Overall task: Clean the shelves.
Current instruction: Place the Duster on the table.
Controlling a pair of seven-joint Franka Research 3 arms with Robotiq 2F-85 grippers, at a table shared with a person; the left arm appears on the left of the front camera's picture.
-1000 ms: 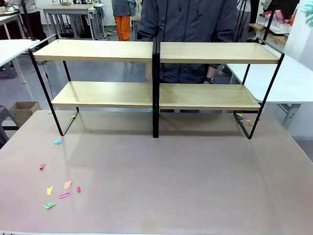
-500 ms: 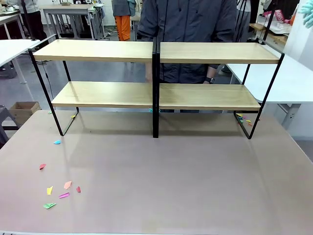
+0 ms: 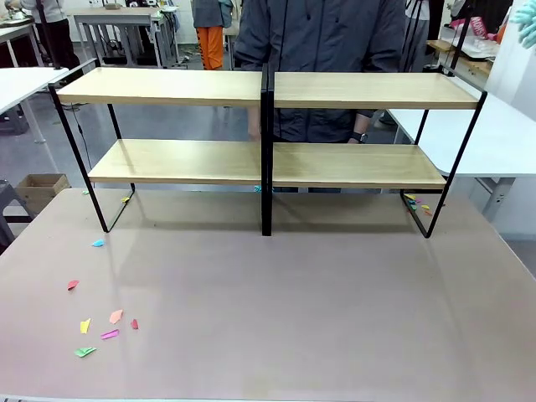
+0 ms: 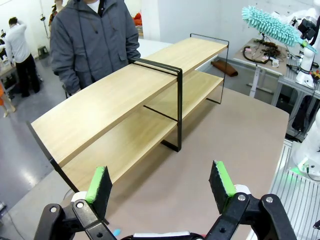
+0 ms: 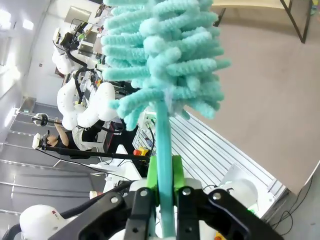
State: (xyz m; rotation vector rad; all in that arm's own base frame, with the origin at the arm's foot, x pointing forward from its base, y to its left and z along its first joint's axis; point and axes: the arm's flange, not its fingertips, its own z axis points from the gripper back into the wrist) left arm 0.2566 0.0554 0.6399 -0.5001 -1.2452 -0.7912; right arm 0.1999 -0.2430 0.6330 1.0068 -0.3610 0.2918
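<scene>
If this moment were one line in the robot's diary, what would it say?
right gripper: shut on teal duster | left gripper: open, empty | shelves: boards bare | paper scraps: on brown tabletop

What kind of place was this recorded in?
Most likely a robotics lab: other white robot arms stand at nearby benches, worktables fill the background, and demo shelves sit on a brown tabletop.

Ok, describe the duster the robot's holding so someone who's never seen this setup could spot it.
Start at the shelves on the brown tabletop. The right gripper is shut on a thin teal handle. At its end is the duster: a fluffy mint-green head of chenille fingers, unlike anything nearby.
</scene>
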